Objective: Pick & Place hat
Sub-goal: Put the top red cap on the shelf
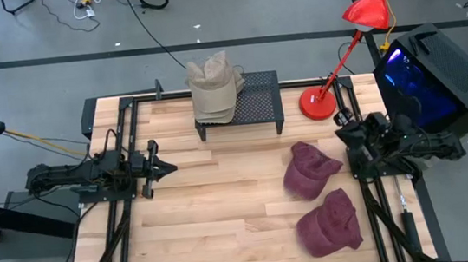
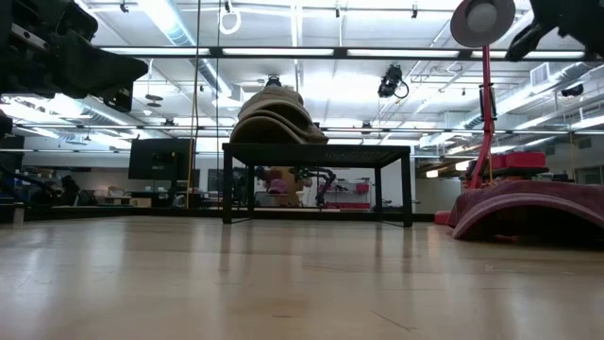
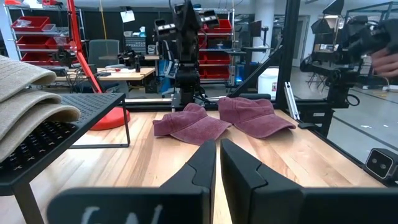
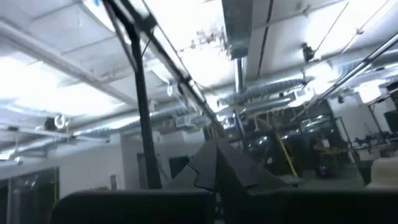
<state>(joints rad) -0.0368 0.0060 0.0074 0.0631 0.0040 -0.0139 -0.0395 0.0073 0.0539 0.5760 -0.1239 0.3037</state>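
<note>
The left gripper [image 1: 168, 166] hangs over the left half of the table [image 1: 227, 228], its two fingers [image 3: 202, 165] drawn narrow, nearly meeting at the tips with only a thin slit between them, and holding nothing. It points toward three o'clock in the high view, across bare wood toward the caps. The right gripper [image 4: 217, 163] is pulled back at the table's right edge, at about three o'clock from the table's middle, raised and tipped upward so that its wrist camera looks at the ceiling; its fingers come together to a point and hold nothing.

Two maroon caps lie on the right half of the table. The nearer maroon cap [image 1: 309, 169] sits just beside the right arm's base, at roughly three o'clock from the left gripper. The second maroon cap [image 1: 330, 223] lies at about six o'clock from the first, close to the table's front edge, the two near each other but apart in the high view. In the left wrist view both rest flat on the wood, brims toward the camera.

At twelve o'clock on the table stands a black mesh stand [image 1: 253, 103], and on its left part is a stack of tan hats [image 1: 215, 87]. A red desk lamp [image 1: 343, 45] has its base at the table's back right, just beside the stand.
</note>
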